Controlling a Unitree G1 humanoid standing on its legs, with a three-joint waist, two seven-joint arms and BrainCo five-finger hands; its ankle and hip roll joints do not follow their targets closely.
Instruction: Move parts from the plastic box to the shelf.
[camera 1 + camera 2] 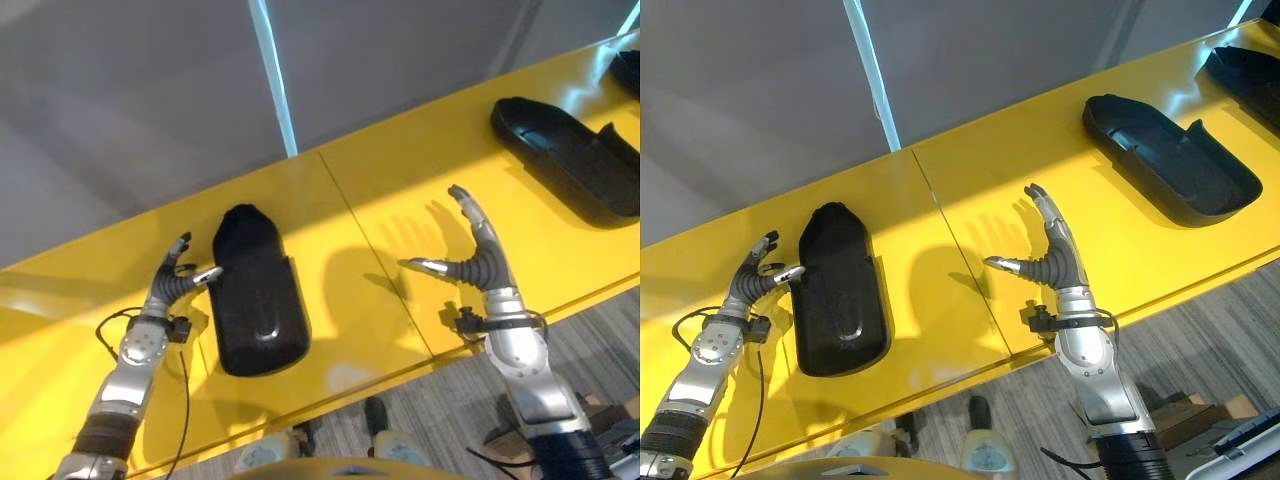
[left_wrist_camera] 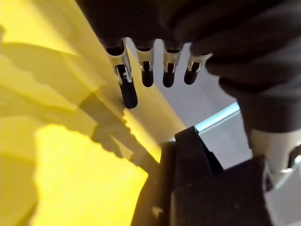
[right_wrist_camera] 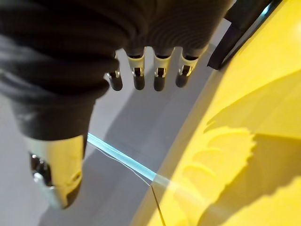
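A long yellow shelf [image 1: 400, 190] runs across the scene from the lower left to the upper right, with a thin seam dividing it into two panels. Behind it stands a grey wall [image 1: 130, 100] with a pale blue vertical strip [image 1: 273, 75].

On the right part of the shelf lies a black part [image 1: 1165, 160], shaped like a hollow tray with its open side up. At the far right edge, the end of another black part [image 1: 1250, 75] is visible. On the left panel lies a third black part [image 1: 255, 290], long and rounded, with its open, hollow side up and its narrow end toward the wall.

The left hand [image 1: 180, 280] is at the left side of this third part. Its fingers are relaxed and slightly bent, and the thumb tip touches or almost touches the edge of the part; I cannot tell which. In the left wrist view the fingers [image 2: 127, 89] hang straight above the yellow surface, and the dark part [image 2: 207, 188] is just beside the hand.

The right hand [image 1: 480, 262] is above the right panel, between the two large parts and apart from both. Its fingers are straight and spread wide, the thumb pointing to the left, and it holds nothing.
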